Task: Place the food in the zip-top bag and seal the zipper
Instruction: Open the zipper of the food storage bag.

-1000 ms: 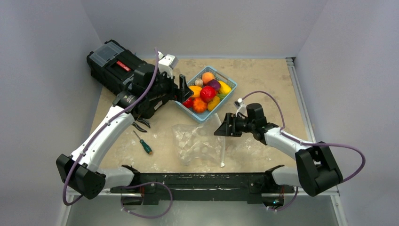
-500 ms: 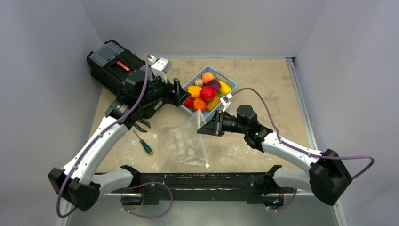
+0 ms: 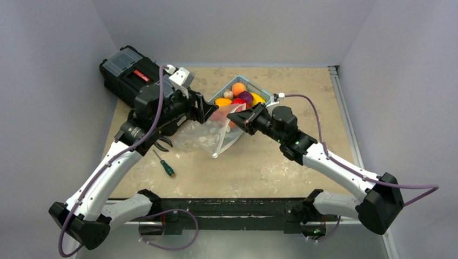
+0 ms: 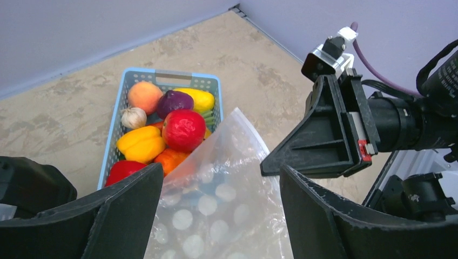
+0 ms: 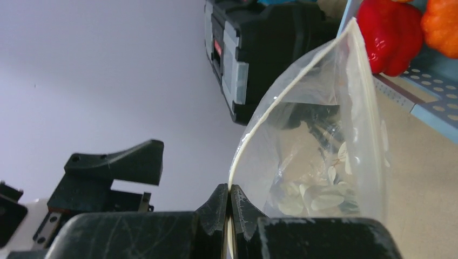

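The zip-top bag (image 3: 208,135) hangs clear and crinkly in front of the basket, lifted by one corner. My right gripper (image 3: 235,115) is shut on the zipper (image 5: 246,141), its jaws (image 5: 229,200) pinching the white strip. My left gripper (image 4: 220,174) is open, and the bag (image 4: 216,208) lies beyond its fingers without being pinched. The food (image 4: 183,129) sits in the light blue basket (image 4: 164,75): a red apple, yellow pepper (image 4: 141,144), peach (image 4: 144,96), purple fruit and red pepper (image 5: 391,38). The bag covers the basket's near corner.
A black toolbox (image 3: 129,73) stands at the back left, right behind my left arm. A green-handled screwdriver (image 3: 165,165) lies on the table to the left of the bag, with dark pliers (image 3: 161,143) just above it. Grey walls enclose the table.
My right gripper shut on the bag's edge, then lifted it off the table up toward the basket. My left gripper rose a little, and its jaws narrowed slightly.
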Controlling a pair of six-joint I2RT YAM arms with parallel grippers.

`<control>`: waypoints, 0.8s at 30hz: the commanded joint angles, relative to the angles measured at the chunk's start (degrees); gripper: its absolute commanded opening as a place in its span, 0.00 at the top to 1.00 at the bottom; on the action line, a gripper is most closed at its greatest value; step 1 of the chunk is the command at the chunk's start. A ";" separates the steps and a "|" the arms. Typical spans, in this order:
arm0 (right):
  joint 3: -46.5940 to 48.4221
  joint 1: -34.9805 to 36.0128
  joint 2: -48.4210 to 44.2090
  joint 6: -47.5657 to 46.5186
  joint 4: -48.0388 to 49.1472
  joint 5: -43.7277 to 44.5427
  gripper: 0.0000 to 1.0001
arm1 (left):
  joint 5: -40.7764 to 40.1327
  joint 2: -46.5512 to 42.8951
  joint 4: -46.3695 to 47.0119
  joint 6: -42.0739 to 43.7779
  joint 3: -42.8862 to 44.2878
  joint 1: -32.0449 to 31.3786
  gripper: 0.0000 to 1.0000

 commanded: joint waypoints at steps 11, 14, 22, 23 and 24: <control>8.73 0.37 4.04 4.41 -0.42 7.77 1.00 | -2.12 2.82 -2.68 11.02 3.96 -6.00 0.21; 9.42 0.38 5.41 4.41 -0.31 6.12 1.00 | -5.26 3.51 -3.34 12.21 4.09 -7.20 0.26; 8.66 0.54 6.00 5.43 0.61 5.51 1.00 | -16.62 5.91 -6.52 17.57 5.60 -10.67 0.49; 8.66 0.56 5.99 5.52 0.51 5.67 1.00 | -16.99 5.84 -6.60 18.00 5.53 -10.98 0.50; 8.66 0.54 5.92 5.61 0.38 5.90 1.00 | -17.03 5.88 -6.66 18.44 5.46 -11.34 0.50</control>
